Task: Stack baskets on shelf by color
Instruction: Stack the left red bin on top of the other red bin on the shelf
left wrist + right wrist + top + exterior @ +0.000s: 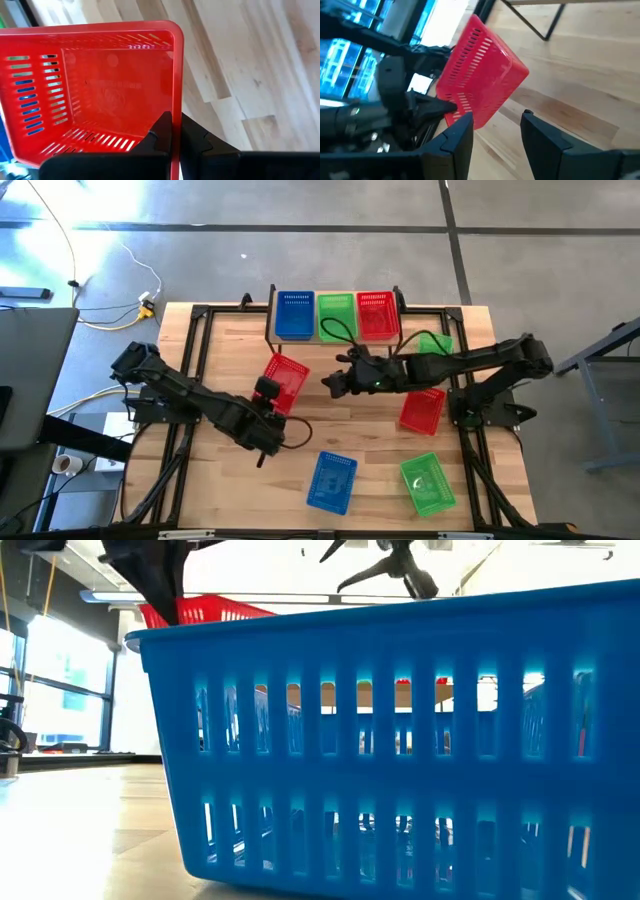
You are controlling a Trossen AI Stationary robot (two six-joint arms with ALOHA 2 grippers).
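Observation:
On the shelf (pixel 269 330) at the table's far edge stand a blue (pixel 294 315), a green (pixel 336 317) and a red basket (pixel 376 315), side by side. My left gripper (pixel 272 392) is shut on another red basket (pixel 286 378), held up left of the table's middle. My right gripper (pixel 330 385) hangs open just right of that basket, its fingers (pixel 465 132) pointing at it without touching. The low view is filled by a blue basket (pixel 400 740). My left gripper holds the red basket by the rim of one wall (pixel 176 100), one finger inside the basket and one outside. The fingers slant down onto the rim from the table's near left. The basket (pixel 480 75) is lifted clear of the table and tilted.
Loose on the table lie a green basket (pixel 436 343) and a red one (pixel 422 410) at the right, and a blue (pixel 332 480) and a green one (pixel 428 485) near the front edge. Bare wood lies at the near left.

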